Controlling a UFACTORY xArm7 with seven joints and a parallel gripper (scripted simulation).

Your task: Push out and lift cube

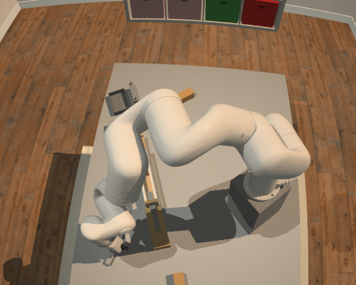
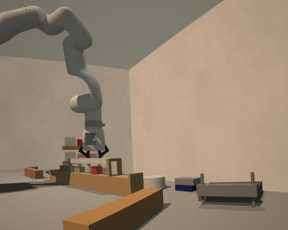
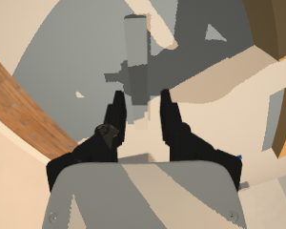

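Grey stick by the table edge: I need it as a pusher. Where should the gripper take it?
From straight above, probably, fingers across its narrow width near one end: the grey stick lies flat, and an end grip leaves length to reach the cube.

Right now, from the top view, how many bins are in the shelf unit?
4, side by side in the shelf unit: two dull purple bins at left, a green bin, then a red bin. The frame's edge crops the unit, so more may be hidden.

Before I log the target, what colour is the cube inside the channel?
Red; the cube shows best in the exterior view.
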